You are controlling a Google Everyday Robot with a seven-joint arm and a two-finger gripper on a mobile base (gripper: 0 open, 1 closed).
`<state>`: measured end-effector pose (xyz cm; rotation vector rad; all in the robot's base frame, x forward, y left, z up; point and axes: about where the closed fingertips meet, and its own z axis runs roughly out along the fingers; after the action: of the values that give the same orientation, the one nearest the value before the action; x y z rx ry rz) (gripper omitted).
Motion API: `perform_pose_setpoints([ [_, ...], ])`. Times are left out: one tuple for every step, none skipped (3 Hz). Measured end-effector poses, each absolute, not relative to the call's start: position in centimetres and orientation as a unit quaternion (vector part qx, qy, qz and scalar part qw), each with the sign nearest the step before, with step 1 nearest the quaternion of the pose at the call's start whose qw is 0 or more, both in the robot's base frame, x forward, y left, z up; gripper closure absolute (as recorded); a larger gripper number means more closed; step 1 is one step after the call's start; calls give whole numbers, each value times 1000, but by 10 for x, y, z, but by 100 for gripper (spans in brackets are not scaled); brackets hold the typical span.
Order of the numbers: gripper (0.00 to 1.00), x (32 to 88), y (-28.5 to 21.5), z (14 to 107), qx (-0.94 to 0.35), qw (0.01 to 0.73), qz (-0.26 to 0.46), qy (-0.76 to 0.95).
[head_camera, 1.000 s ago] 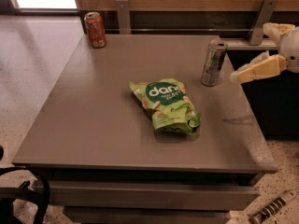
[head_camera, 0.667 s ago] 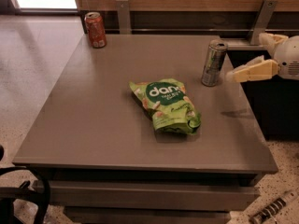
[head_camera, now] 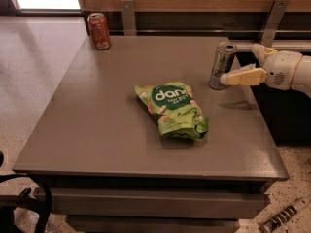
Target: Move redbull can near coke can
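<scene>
Pincer (head_camera: 239, 64) at right edge of bench (head_camera: 97, 130), spread open, holding nothing, one finger just beside redbull can (head_camera: 222, 64). Coke can (head_camera: 99, 31) well apart, far-left corner. Best approach: centre jaws round can mid-height w/o tipping, then close.

The slim silver-grey redbull can (head_camera: 222, 66) is standing upright near the table's (head_camera: 97, 130) two o'clock edge, the open jaws reaching in at its three o'clock side, while the shorter red-orange coke can (head_camera: 99, 31) is standing upright at the eleven o'clock corner, well apart.
</scene>
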<state>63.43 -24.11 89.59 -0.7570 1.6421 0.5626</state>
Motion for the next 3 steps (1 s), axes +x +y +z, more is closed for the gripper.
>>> perform_pose_setpoints([
  [0, 651, -232, 887, -321, 604, 255, 684],
  [23, 654, -227, 884, -323, 605, 259, 680],
  [52, 655, -224, 884, -324, 605, 261, 679],
])
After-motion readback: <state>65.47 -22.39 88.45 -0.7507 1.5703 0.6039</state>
